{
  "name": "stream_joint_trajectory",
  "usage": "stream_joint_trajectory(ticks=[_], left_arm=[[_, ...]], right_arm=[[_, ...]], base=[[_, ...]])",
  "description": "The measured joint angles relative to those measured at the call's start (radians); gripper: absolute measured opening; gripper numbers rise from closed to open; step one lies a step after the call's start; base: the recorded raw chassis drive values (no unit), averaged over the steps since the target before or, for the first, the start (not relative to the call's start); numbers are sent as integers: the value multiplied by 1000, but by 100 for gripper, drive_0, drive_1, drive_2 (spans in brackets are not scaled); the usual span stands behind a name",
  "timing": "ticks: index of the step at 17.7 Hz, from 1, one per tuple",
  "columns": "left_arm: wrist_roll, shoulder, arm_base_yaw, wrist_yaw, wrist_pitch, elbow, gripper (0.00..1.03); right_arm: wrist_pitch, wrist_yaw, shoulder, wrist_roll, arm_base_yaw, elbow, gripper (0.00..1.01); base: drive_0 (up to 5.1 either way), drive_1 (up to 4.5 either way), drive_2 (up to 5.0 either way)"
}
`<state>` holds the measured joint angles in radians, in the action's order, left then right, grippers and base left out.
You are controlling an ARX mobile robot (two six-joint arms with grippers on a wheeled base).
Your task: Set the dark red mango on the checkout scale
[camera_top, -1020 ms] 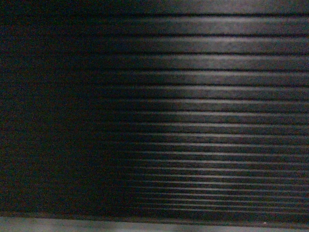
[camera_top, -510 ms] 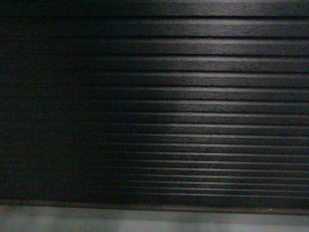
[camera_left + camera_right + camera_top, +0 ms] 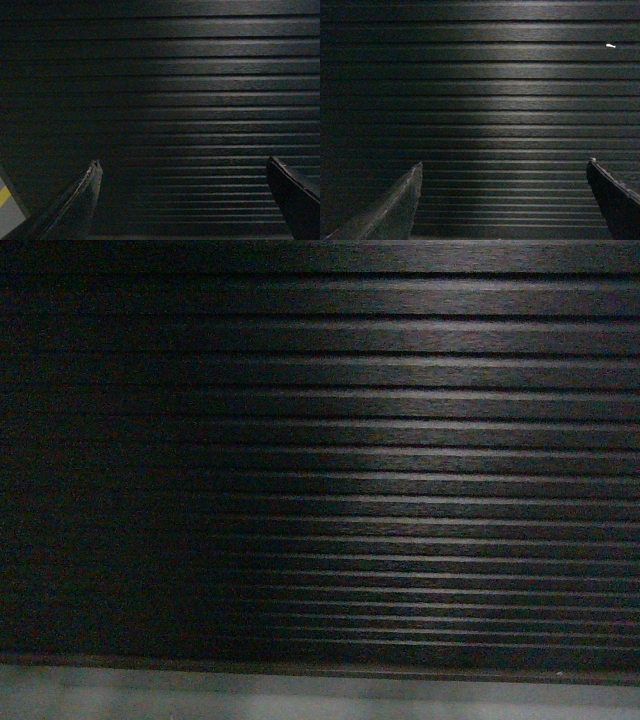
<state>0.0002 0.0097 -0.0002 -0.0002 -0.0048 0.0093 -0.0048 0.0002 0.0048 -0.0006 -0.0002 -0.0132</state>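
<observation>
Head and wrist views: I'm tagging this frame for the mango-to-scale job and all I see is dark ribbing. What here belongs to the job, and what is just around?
Belongs to the job:
- checkout, ribbed front panel only
- left gripper, open, empty
- right gripper, open, empty
- mango and scale: not in view

Just around:
- grey floor strip
- yellow floor marking

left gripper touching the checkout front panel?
Cannot tell. In the left wrist view the open left gripper faces the checkout's ribbed panel, fingertips overlapping it in the image, with no visible gap or contact. The head view shows no gripper.
</observation>
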Motion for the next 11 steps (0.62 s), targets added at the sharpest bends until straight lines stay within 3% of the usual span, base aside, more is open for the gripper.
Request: stream_joint_trajectory(ticks=[11], left_arm=[[0, 0, 0, 0, 0, 0, 98]], right_arm=[[0, 0, 0, 0, 0, 0, 98]], base=[[0, 0, 0]])
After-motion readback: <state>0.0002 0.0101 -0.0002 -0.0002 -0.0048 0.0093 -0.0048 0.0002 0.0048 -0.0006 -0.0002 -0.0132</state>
